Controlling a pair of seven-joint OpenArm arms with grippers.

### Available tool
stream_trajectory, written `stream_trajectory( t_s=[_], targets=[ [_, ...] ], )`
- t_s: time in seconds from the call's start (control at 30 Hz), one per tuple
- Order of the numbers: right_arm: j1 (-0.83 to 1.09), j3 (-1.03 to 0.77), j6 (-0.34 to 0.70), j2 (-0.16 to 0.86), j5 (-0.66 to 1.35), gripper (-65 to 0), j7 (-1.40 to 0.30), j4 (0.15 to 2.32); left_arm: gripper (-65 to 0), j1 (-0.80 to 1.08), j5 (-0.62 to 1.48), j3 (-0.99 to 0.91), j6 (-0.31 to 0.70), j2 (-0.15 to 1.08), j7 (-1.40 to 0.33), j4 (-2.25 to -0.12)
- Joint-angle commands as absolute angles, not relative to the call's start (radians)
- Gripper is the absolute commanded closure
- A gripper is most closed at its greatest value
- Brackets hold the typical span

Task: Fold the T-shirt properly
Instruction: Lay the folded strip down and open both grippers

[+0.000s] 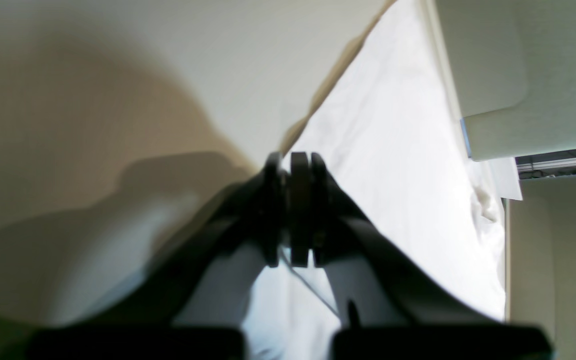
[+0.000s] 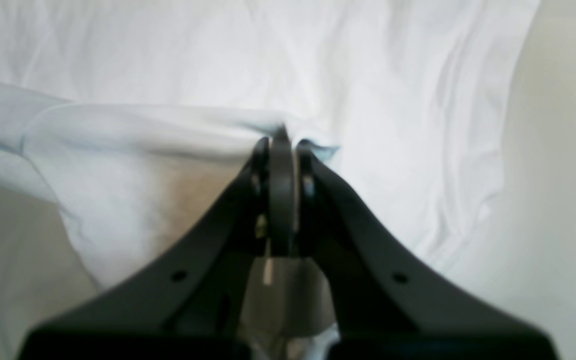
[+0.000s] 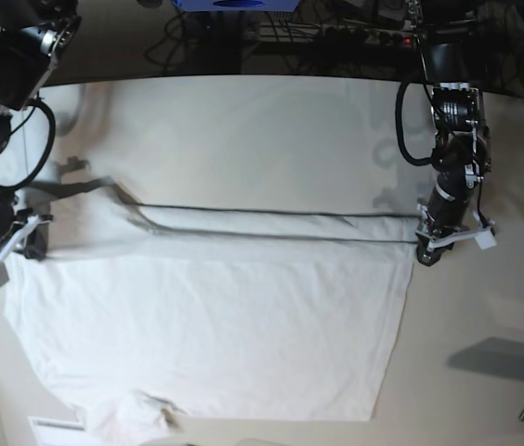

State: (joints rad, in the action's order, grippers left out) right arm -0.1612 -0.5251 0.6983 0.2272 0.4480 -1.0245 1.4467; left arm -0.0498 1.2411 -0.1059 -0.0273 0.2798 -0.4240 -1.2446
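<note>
- the t-shirt (image 3: 216, 325) lies spread on the table (image 3: 243, 121), its far edge lifted into a taut line between the two grippers, probably so that edge can be carried over the body as one straight fold.
- the left gripper (image 3: 426, 253) is closed on the cloth's corner at the base view's right.
- the right gripper (image 2: 282, 140) is pinched shut on a bunched white edge.
- most of the shirt lies flat, nearer the camera than both grippers.
</note>
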Motion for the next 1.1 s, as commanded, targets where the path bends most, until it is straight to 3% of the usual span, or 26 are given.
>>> stream_trajectory(
  t_s=[0.0,0.3,0.47,0.63,0.73,0.93,1.07],
  targets=[
    [-0.2,-0.527,0.698,0.242,0.466,-0.9,-1.007,1.46,0.0,-0.065,1.25,-0.111,-0.015,0.291,-0.409,-1.257],
    [-0.265,-0.529,0.698,0.242,0.467,-2.8,-1.015,1.388,0.0,-0.096,1.25,-0.113,-0.015,0.291,-0.407,-1.251],
    [-0.275,-0.529,0.622,0.243,0.467,-14.4,-1.006,1.349,0.0,-0.111,1.25,-0.117,-0.015,0.294,-0.407,-1.262],
    [-0.278,-0.529,0.616,0.243,0.467,-28.9,-0.964,1.357,0.0,-0.125,1.248,-0.117,-0.015,0.294,-0.407,-1.25],
    [-0.274,-0.532,0.616,0.248,0.467,-33.2,-0.912,1.366,0.0,-0.127,1.248,-0.119,-0.015,0.297,-0.407,-1.25],
    [-0.136,-0.536,0.621,0.225,0.515,-33.2,-0.928,1.627,-18.0,-0.127,1.248,-0.119,-0.015,0.297,-0.409,-1.253],
    [-0.019,-0.539,0.616,0.17,0.587,-33.2,-1.046,1.797,-19.7,-0.124,1.248,-0.119,-0.015,0.297,-0.409,-1.253]
  ],
)
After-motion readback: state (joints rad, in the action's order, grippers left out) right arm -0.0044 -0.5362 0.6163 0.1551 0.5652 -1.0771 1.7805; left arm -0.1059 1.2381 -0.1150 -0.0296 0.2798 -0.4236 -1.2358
